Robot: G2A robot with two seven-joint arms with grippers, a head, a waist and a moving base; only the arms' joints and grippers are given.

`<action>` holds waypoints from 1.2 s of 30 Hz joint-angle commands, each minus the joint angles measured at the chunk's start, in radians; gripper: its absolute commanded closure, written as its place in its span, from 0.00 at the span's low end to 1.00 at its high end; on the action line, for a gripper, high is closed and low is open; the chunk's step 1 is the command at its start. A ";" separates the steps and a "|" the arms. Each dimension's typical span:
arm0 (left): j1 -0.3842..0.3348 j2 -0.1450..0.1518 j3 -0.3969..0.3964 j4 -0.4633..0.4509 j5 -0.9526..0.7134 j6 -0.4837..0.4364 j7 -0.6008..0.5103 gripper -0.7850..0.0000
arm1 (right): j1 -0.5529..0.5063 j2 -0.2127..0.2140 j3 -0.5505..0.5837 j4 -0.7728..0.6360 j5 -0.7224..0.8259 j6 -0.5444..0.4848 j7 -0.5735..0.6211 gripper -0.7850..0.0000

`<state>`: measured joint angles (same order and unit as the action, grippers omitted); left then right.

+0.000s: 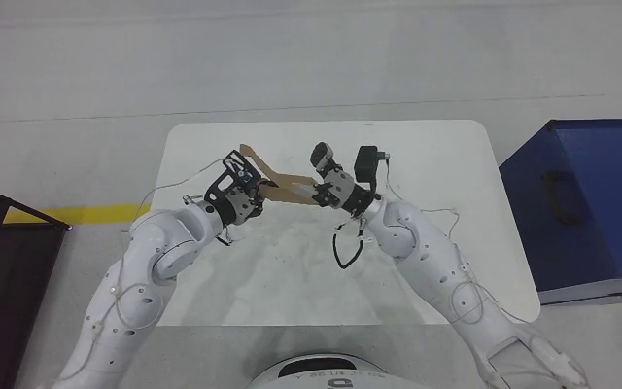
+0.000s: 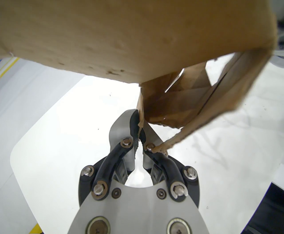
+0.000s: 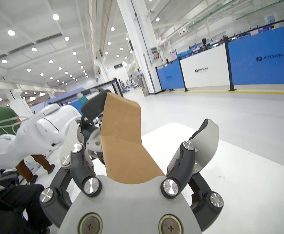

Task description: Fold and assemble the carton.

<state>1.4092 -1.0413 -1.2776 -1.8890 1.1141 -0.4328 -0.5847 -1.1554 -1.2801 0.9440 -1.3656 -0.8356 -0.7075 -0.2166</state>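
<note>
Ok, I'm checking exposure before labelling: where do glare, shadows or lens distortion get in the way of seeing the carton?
Left wrist view: the white table is blown out by glare around the left gripper, and the inside of the carton sits in shadow. Right wrist view: the wide lens tilts the pillar, and the ceiling lamps flare. Top view: even light, with no glare on the table.

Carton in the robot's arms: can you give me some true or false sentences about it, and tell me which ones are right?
1. The left end effector pinches an edge of the carton. True.
2. The carton lies flat on the table. False: it is held up above the table.
3. The right end effector is clamped shut. False: its fingers are spread, with the carton between them.
4. A blue box stands beside the table. True.
</note>
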 commanded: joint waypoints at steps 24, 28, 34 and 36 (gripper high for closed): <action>-0.013 -0.033 0.100 0.058 0.242 0.314 0.170 1.00 | -0.028 -0.012 0.020 -0.047 -0.075 -0.139 -0.258 0.00; -0.029 -0.041 0.118 0.076 0.208 0.300 0.177 1.00 | 0.015 -0.031 -0.028 0.030 -0.059 -0.114 -0.214 0.00; -0.026 -0.043 0.094 0.073 0.164 0.288 0.178 1.00 | 0.050 -0.037 -0.064 0.097 -0.023 -0.076 0.032 0.00; -0.023 -0.045 0.087 0.070 0.160 0.307 0.183 1.00 | 0.053 -0.035 -0.061 0.091 0.008 -0.071 0.090 0.00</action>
<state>1.3849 -1.0856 -1.1884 -1.8179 1.2755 -0.1341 -0.4041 -1.1028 -1.3159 0.8805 -1.2690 -0.8431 -0.7797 -0.1547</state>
